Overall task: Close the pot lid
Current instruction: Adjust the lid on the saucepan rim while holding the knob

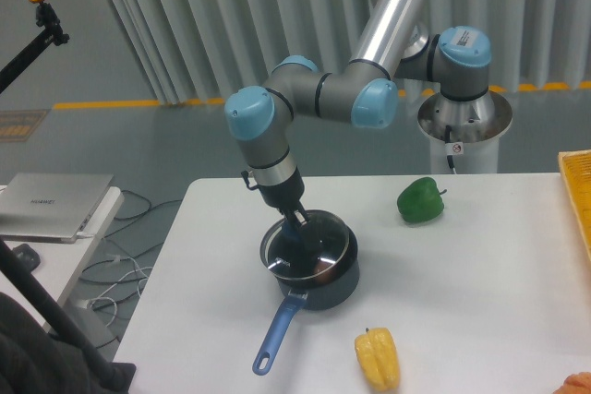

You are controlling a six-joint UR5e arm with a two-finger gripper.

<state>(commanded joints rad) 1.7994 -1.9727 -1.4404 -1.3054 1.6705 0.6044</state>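
The dark saucepan [334,285] sits on the white table [480,292] with its long blue handle [276,334] pointing toward the front left. The glass lid [323,248] with a thin metal rim lies on top of the pot, slightly tilted and shifted to the left. My gripper [294,232] comes down from above onto the lid's centre and covers the blue knob. Its fingers appear closed around the knob, which is mostly hidden.
A green pepper [421,200] lies on the table behind and right of the pot. A yellow pepper [379,358] lies at the front. A yellow crate edge [577,191] is at the far right. A laptop [51,205] sits on a side table at the left.
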